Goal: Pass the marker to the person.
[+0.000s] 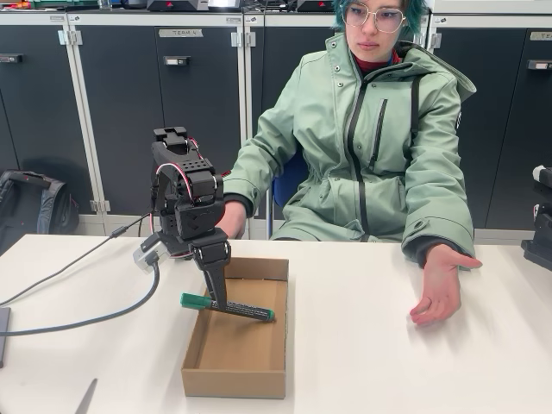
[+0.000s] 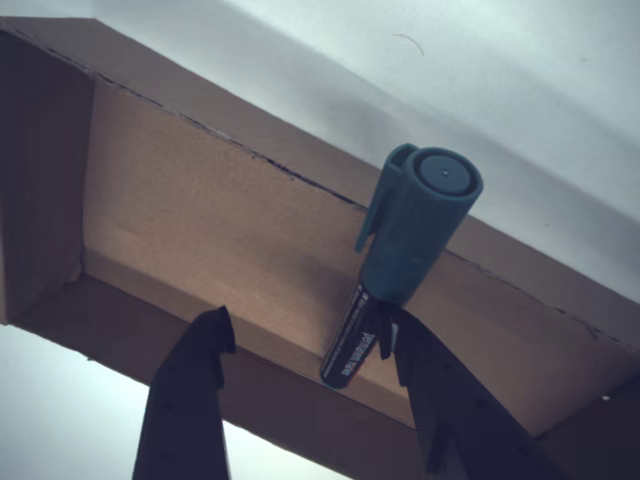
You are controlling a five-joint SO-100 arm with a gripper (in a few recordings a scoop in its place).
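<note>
The marker [image 1: 228, 307] has a green cap and a dark barrel with a white label. It lies tilted across the left wall of an open cardboard box [image 1: 259, 355], cap end sticking out over the rim, other end down inside. My gripper [image 1: 219, 302] reaches down onto its barrel. In the wrist view the gripper [image 2: 300, 335] is open: the marker [image 2: 400, 260] rests against the right finger [image 2: 440, 390], and the left finger [image 2: 190, 390] stands apart from it. The person [image 1: 379, 129] sits behind the table, one hand [image 1: 440, 293] lying palm up on the tabletop at right.
Cables [image 1: 78, 323] run over the white table [image 1: 371, 362] at the left. A dark object [image 1: 542, 233] sits at the right edge, a bag [image 1: 30, 203] on the floor at left. Dark cabinets line the back.
</note>
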